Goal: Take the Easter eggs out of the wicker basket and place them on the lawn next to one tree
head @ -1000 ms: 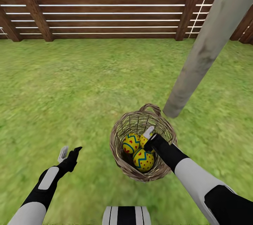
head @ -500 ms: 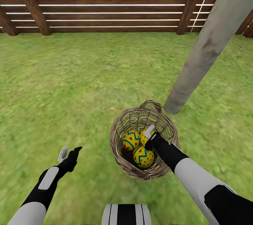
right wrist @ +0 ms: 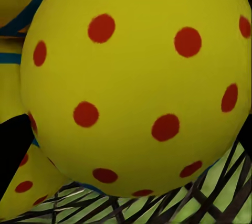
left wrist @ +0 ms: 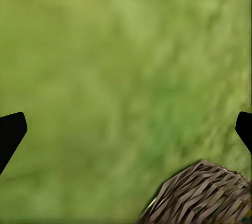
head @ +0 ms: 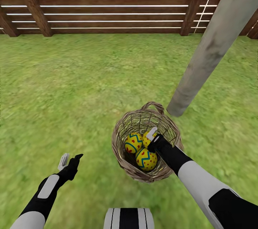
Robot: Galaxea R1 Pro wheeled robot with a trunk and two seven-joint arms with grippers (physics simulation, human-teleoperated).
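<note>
The wicker basket (head: pixel 146 142) sits on the lawn (head: pixel 71 89) just beside the tree (head: pixel 211 43), all three Easter eggs (head: pixel 141 148) inside. The right gripper (head: pixel 153 137) reaches in, fingers apart around a red-dotted egg (right wrist: pixel 136 77). The left gripper (head: pixel 70 159) hovers over grass, fingers apart. No writing anywhere.

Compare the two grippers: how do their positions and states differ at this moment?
The right gripper reaches inside the wicker basket, closing in on a red-dotted egg; the left gripper hovers open over bare lawn, beside the basket. Neither visibly holds anything. Both have dark fingers.
</note>
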